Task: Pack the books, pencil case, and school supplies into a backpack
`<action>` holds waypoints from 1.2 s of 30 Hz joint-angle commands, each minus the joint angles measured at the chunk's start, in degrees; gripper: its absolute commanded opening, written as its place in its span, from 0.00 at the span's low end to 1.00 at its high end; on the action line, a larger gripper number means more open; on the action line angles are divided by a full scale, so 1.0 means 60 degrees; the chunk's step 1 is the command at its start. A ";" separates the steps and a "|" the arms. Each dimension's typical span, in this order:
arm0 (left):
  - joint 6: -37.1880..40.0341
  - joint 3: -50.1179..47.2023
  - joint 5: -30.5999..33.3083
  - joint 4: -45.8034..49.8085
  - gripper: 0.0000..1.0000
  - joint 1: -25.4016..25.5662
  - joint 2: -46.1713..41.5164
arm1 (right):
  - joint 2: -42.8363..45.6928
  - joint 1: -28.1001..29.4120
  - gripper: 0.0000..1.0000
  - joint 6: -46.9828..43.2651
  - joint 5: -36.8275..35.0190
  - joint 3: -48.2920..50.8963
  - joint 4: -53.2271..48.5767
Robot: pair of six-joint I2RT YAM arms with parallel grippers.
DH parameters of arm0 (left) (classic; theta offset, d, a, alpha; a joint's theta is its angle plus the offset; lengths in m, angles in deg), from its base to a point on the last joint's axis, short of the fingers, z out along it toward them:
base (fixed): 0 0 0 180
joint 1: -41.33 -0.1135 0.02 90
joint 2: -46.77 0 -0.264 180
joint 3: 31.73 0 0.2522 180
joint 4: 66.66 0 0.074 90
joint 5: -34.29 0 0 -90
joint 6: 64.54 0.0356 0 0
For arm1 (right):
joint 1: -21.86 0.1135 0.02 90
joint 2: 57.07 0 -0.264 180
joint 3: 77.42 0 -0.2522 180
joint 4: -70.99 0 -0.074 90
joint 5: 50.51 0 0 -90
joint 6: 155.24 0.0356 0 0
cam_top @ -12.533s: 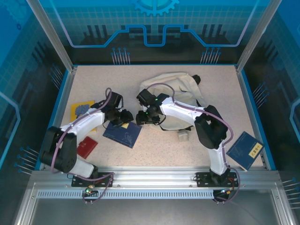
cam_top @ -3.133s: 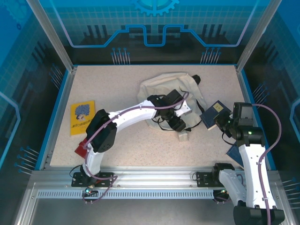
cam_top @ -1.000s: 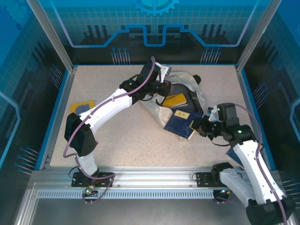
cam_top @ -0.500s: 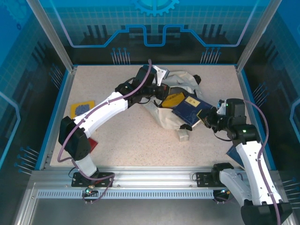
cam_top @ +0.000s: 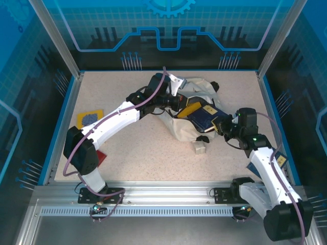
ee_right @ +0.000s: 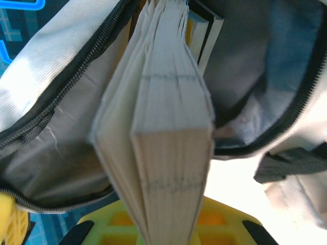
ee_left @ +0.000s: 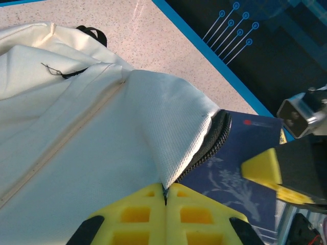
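The cream-white backpack [cam_top: 196, 92] lies at the back centre of the table with its mouth held open. My left gripper [cam_top: 176, 101] is shut on the zip edge of the backpack [ee_left: 76, 127], its yellow fingers [ee_left: 148, 209] pinching the fabric. My right gripper [cam_top: 219, 126] is shut on a navy book [cam_top: 203, 117] that sits partly inside the mouth. In the right wrist view the book's page edge [ee_right: 171, 148] points into the grey lining [ee_right: 61, 148]. A yellow book [cam_top: 189, 108] lies inside. In the left wrist view the navy book [ee_left: 235, 173] shows below the zip.
A second yellow book [cam_top: 89, 118] lies at the left of the table, and a red flat thing [cam_top: 100, 155] lies by the left arm. Another navy book [cam_top: 279, 161] sits at the right edge, behind the right arm. The beige tag [cam_top: 200, 147] lies in front of the backpack.
My right gripper has pushed the navy book left and deeper into the backpack's mouth, so less of its cover shows. The left gripper keeps hold of the zip edge.
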 commanded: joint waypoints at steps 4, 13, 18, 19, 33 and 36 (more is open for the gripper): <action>-0.0325 0.0047 -0.0420 -0.0851 0.00 0.0007 -0.0380 | -0.1139 0.0799 0.00 0.1050 -0.0499 0.0143 0.3204; -0.0398 0.0073 -0.0256 -0.0851 0.00 0.0012 -0.0392 | -0.3085 0.1462 0.00 0.1512 -0.1529 -0.0058 0.3809; -0.0427 0.0079 -0.0086 -0.0838 0.00 -0.0005 -0.0392 | -0.4714 0.1713 0.04 0.1793 -0.1522 -0.0425 0.4738; -0.0427 0.0090 -0.0042 -0.0825 0.00 -0.0002 -0.0392 | -0.5097 0.1753 0.04 0.1845 -0.1470 -0.0593 0.4909; -0.0499 0.0275 0.0410 -0.0120 0.00 -0.0019 -0.0207 | -0.8773 0.2082 0.43 0.1854 -0.0321 -0.3697 0.4735; -0.0499 0.0442 0.0623 0.0089 0.00 -0.0055 -0.0064 | -0.8048 0.2120 0.66 0.1443 -0.0515 -0.3549 0.3356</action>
